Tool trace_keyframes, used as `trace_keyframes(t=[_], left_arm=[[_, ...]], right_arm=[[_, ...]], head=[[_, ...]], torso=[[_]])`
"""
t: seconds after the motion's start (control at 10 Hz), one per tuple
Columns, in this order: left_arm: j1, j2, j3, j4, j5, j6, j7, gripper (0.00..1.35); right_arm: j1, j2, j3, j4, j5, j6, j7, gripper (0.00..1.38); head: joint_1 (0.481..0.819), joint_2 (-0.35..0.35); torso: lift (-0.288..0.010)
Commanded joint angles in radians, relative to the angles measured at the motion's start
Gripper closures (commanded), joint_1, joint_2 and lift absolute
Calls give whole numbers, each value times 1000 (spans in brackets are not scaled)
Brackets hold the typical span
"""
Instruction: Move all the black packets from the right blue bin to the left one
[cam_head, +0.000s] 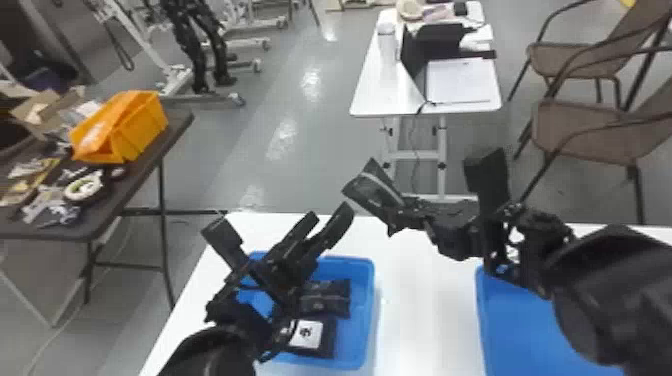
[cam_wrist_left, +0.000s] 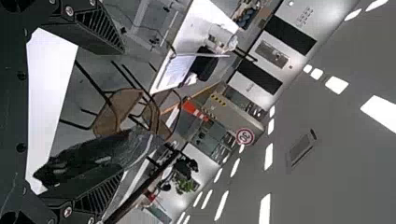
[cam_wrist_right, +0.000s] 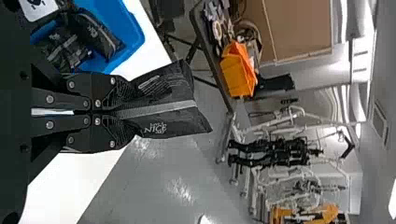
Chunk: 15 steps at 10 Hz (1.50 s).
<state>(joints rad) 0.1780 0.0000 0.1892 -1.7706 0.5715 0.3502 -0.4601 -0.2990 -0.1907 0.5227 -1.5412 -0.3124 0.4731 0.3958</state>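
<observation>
Here, the right hand (cam_head: 404, 214) grips a black packet (cam_head: 371, 187) jutting past its fingertips, the left hand (cam_head: 327, 217) open.

Two bins, left (cam_head: 369, 300) and right, on my table (cam_head: 430, 320).
In the left bin, packets (cam_head: 325, 302) lie one beyond another, under my left pincer (cam_head: 327, 222). Another packet (cam_head: 372, 187) is in my right pincer (cam_head: 402, 207), beyond the gap before the right bin (cam_head: 515, 330). Off left, a tub (cam_head: 130, 135) on a desk (cam_head: 100, 215); ahead, a far desk (cam_head: 370, 97); chairs (cam_head: 595, 130) ahead-right.
</observation>
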Motion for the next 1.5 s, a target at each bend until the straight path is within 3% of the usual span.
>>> trace_keyframes(t=[0.0,0.1,0.3,0.6,0.7,0.8,1.0,1.1,1.4], left_arm=[[-8,-3,-22,13,102,24,0,136],[-14,-3,-36,22,137,24,-5,136],[-41,29,-80,56,182,4,-25,136],[-57,34,-111,105,179,-68,-37,136],[-57,34,-97,103,162,-37,-37,279],[-55,38,-96,102,145,-45,-38,749],[-48,18,-94,100,163,-33,-22,1225],[-48,12,-93,99,159,1,-23,1208],[-43,25,-96,100,146,-50,-25,1210]], right_arm=[[-23,14,17,47,-24,-50,25,1282],[-26,17,25,56,-40,-51,25,1282],[-51,17,63,79,-93,-50,29,1282],[-81,17,100,104,-112,-47,48,1282],[-81,17,100,112,-123,-41,49,1282],[-86,17,103,116,-123,-39,51,1282],[-91,17,108,125,-126,-37,58,1282],[-91,17,108,130,-131,-39,61,1282],[-94,17,108,141,-132,-53,71,1282]], head=[[695,260],[695,258],[695,250],[695,253],[695,254],[695,258],[695,264],[695,264],[695,258]], torso=[[0],[0],[0],[0],[0],[0],[0],[0],[0]])
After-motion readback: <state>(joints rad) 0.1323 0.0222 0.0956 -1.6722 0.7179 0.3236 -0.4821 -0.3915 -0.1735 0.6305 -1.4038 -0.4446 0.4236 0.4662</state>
